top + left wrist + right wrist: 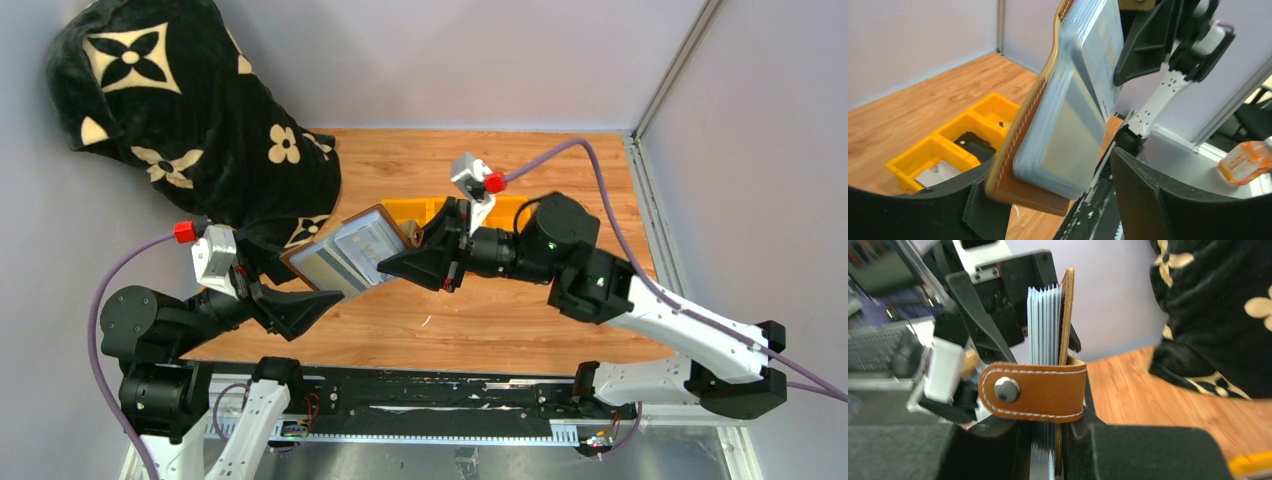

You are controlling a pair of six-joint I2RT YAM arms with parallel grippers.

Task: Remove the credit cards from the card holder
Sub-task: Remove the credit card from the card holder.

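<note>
The brown leather card holder (345, 255) hangs in the air over the table's middle, between my two grippers. Its snap tab (1038, 392) faces the right wrist camera. A stack of clear bluish plastic sleeves with credit cards (1073, 125) in them sits against the leather back (1033, 192), edges fanned (1044, 325). My right gripper (400, 262) is shut on the holder's upper end, pinching leather and sleeves just under the tab (1055, 435). My left gripper (318, 300) is open around the lower end (1048, 170), with a clear gap at its right finger (1148, 195).
A yellow three-compartment tray (430, 208) lies on the wooden table behind the right gripper; it holds a small black object (973, 145) and a silvery piece (935, 172). A black flower-patterned blanket (190, 110) fills the back left. An orange item (1245, 160) lies off the table.
</note>
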